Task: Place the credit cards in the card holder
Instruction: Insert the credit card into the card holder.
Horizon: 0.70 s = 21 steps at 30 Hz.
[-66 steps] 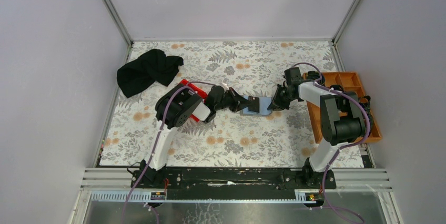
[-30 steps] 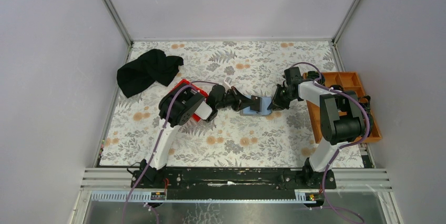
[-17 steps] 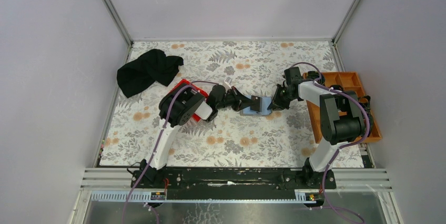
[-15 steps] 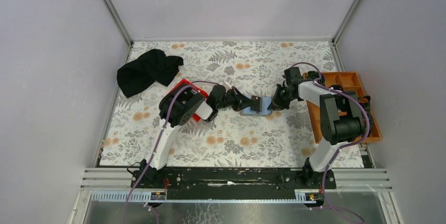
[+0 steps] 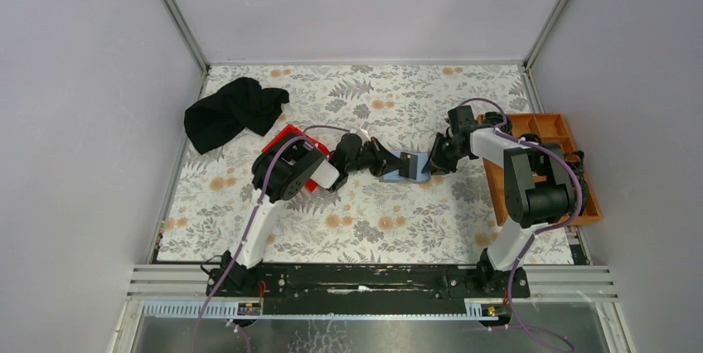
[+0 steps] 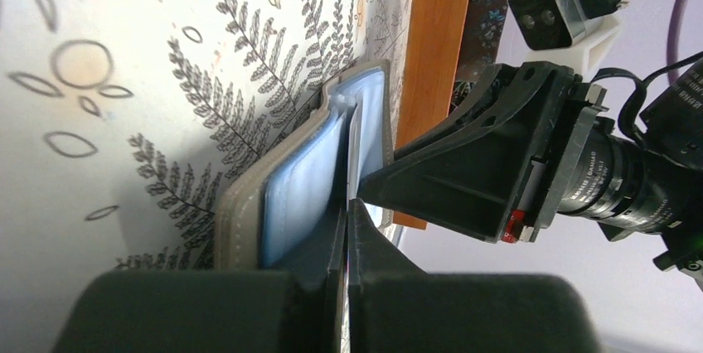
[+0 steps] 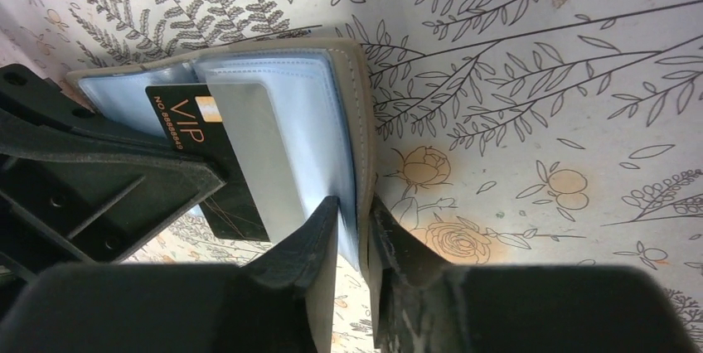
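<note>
Robotics lab test cell: bare grey walls point(image 5: 75, 121), aluminium corner posts point(image 5: 176, 15), floral tablecloth point(image 5: 365, 88), black mounting rail point(image 5: 365, 277)

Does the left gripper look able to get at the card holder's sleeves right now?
Probably yes: the left gripper, shut on the black card, has it partway under a sleeve of the card holder, whose edge the right gripper is releasing; nothing lies between.

Card holder point(image 5: 396, 173), opened, is flanked by left gripper point(image 5: 386, 159) and right gripper point(image 5: 428, 165); dark card point(image 5: 406, 163) is seen on it. Black cloth point(image 5: 235, 111) is bunched far left; orange tray point(image 5: 543, 132) is set at right edge.
</note>
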{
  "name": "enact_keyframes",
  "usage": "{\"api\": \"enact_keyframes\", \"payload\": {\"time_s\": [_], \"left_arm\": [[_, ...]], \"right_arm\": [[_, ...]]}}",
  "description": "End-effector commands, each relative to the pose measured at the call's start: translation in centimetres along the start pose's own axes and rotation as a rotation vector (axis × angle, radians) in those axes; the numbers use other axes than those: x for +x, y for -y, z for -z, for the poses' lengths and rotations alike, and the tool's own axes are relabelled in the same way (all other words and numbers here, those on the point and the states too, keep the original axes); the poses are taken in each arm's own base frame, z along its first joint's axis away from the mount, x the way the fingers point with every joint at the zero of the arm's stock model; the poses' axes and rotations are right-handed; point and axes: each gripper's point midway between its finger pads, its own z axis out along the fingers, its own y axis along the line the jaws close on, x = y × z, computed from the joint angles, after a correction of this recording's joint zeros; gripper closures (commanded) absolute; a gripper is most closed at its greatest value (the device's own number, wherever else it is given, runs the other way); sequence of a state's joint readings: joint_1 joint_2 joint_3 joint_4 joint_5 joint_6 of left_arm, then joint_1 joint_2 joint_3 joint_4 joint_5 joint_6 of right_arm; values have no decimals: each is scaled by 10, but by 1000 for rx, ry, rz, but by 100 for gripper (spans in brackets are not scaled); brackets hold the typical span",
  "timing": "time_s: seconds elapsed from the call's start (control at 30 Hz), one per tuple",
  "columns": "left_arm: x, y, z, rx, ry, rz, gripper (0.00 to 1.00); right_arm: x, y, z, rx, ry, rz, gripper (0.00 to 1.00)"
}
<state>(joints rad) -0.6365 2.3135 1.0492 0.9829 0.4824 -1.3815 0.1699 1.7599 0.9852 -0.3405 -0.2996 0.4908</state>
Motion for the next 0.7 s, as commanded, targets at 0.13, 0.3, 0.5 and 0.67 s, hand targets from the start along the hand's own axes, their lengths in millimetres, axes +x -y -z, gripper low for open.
{"api": "enact_keyframes", "payload": {"time_s": [0.13, 0.3, 0.5, 0.67], "left_arm": [[30, -39, -2, -206, -45, -38, 100], [29, -50, 3, -280, -22, -43, 100], [28, -57, 6, -344, -14, -64, 100], [26, -57, 7, -378, -14, -86, 100]], "right_arm": [[6, 23, -6, 123, -23, 13, 63], [0, 21, -1, 130, 1, 19, 56], [-7, 21, 5, 152, 21, 28, 52], [-11, 23, 10, 171, 43, 33, 50]]}}
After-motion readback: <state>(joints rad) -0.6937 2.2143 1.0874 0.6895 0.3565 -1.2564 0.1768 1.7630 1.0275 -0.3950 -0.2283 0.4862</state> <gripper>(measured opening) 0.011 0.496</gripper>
